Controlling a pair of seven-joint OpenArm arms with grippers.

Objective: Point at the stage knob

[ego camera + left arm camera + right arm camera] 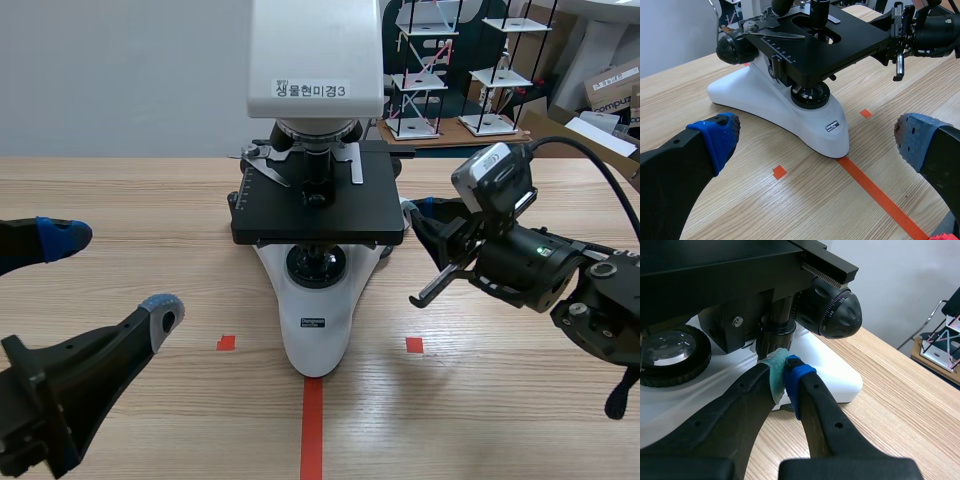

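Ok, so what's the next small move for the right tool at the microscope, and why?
Probably ease the right tool slightly up and forward. Its shut tips sit at the lower end of the stage knob hanging under the stage, so a small lift would aim them squarely at it, not at the larger focus knob beside it.

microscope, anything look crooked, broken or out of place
Nothing stands out. The microscope sits upright and intact on the table, its stage level. The right gripper has its fingers shut, tips by the stage knob under the stage.
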